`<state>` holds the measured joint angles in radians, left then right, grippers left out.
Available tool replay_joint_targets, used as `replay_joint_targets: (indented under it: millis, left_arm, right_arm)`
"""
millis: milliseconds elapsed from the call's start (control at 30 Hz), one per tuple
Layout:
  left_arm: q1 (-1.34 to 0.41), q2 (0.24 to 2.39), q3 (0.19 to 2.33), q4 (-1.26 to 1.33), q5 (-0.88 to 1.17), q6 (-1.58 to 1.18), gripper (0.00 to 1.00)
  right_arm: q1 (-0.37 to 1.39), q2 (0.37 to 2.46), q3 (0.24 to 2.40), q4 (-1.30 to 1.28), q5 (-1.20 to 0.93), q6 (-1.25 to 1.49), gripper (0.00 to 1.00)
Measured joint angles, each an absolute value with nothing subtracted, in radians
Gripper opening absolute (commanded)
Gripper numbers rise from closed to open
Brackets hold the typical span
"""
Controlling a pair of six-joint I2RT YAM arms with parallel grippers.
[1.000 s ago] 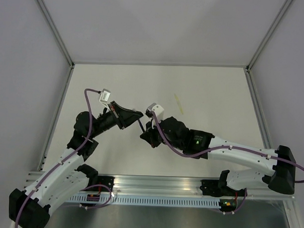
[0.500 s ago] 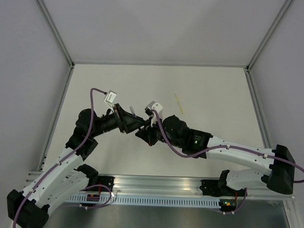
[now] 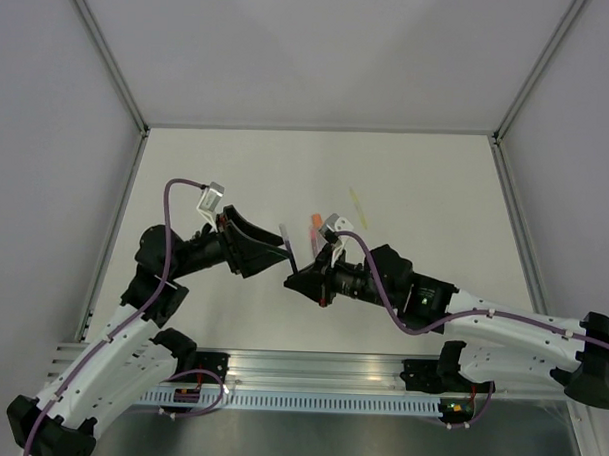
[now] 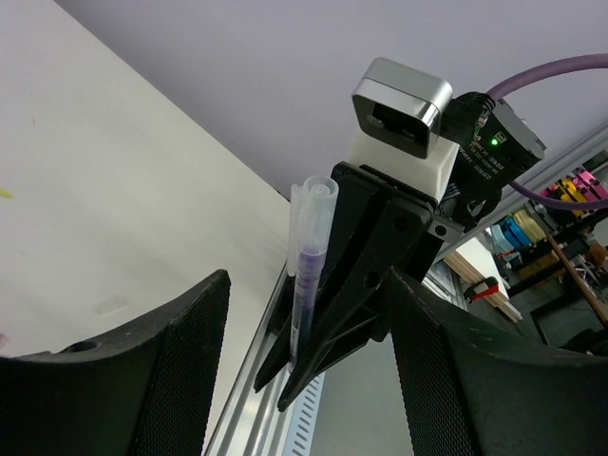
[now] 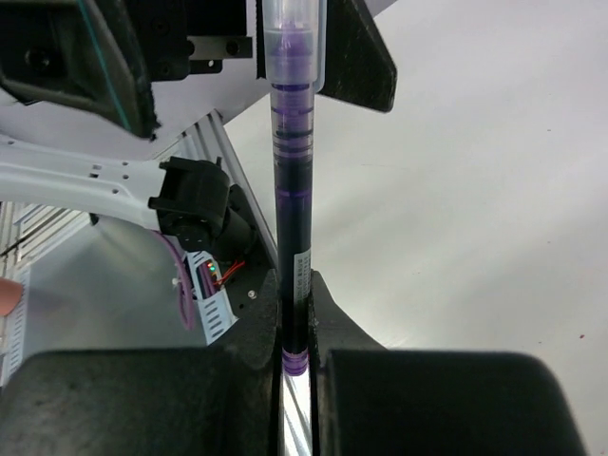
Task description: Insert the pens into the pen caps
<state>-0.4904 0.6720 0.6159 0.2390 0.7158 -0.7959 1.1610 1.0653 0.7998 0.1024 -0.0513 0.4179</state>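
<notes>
Pinching slim translucent purple-inked pen [image 5: 290, 190] in matte black right gripper [image 5: 296, 306]

I'm looking past my left gripper [image 4: 307, 277], whose two black fingers [image 4: 142, 380] are standing wide apart at the near edge, clasping nothing. Just beyond the gap, the right gripper [image 4: 285, 366] is pinching a pen [image 4: 306, 256]. The pen, purple in the barrel and clear at its top end, is standing almost upright. A camera [image 4: 399, 104] is sitting above it, a purple cable [image 4: 560, 71] trailing off right. The pale table [image 4: 114, 190] is filling the left side, with a rail [image 4: 237, 427] lying along its edge.
</notes>
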Motion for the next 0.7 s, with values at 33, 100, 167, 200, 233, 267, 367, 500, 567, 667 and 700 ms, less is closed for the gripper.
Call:
replay_joint_targets:
  millis: [33,100,167,200,233,267,367,500,567,667,700]
  left_arm:
    - [-0.490,0.672,0.617,0.243,0.717,-0.796,0.71]
    - [-0.490,0.672,0.618,0.251,0.718,-0.797,0.71]
    - [-0.490,0.672,0.618,0.265,0.719,-0.804,0.71]
    - [-0.490,0.671,0.618,0.271,0.719,-0.807,0.71]
    - [-0.490,0.670,0.618,0.279,0.719,-0.811,0.71]
    - [-0.490,0.668,0.618,0.288,0.719,-0.815,0.71]
    - [-0.490,0.659,0.618,0.306,0.719,-0.822,0.70]
    - [-0.490,0.654,0.618,0.318,0.719,-0.823,0.67]
    - [-0.490,0.654,0.618,0.319,0.719,-0.823,0.65]
    - [-0.490,0.655,0.618,0.320,0.719,-0.823,0.62]
    - [-0.490,0.655,0.618,0.320,0.719,-0.823,0.61]
  right_arm:
    - [1.161,1.053,0.789,0.111,-0.060,0.424,0.00]
    - [1.161,1.034,0.772,0.122,-0.081,0.438,0.00]
    - [1.161,1.024,0.757,0.134,-0.099,0.451,0.00]
    - [1.161,1.019,0.750,0.140,-0.109,0.459,0.00]
    - [1.161,1.016,0.744,0.146,-0.118,0.465,0.00]
    - [1.161,1.015,0.740,0.149,-0.126,0.470,0.00]
    - [1.161,1.015,0.730,0.164,-0.144,0.482,0.00]
    - [1.161,1.015,0.714,0.184,-0.165,0.498,0.00]
    - [1.161,1.016,0.706,0.192,-0.171,0.506,0.00]
    - [1.161,1.022,0.703,0.210,-0.185,0.515,0.00]
    - [1.161,1.025,0.702,0.218,-0.188,0.519,0.00]
